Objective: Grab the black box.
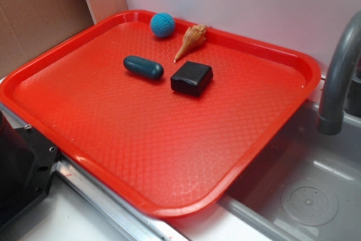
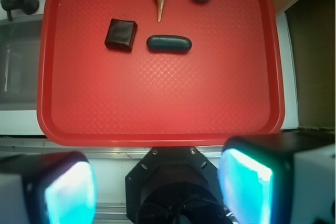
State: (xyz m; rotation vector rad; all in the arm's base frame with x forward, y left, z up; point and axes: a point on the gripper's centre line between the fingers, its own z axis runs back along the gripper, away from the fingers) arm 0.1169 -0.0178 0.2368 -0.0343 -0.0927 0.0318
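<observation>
The tray (image 1: 271, 134) is bright red with an embossed diamond grid, and the black box (image 1: 192, 77) on it is glossy black. The capsule (image 1: 143, 67) is dark teal, the knitted ball (image 1: 162, 25) blue, the seashell (image 1: 190, 41) tan-orange, the faucet (image 1: 338, 77) grey

Capsule (image 2: 169, 43) just beside black box (image 2: 121, 34)

A red tray (image 1: 113, 139) holds a teal capsule (image 1: 143, 67), seashell (image 1: 190, 40) and blue ball (image 1: 162, 25).
</observation>
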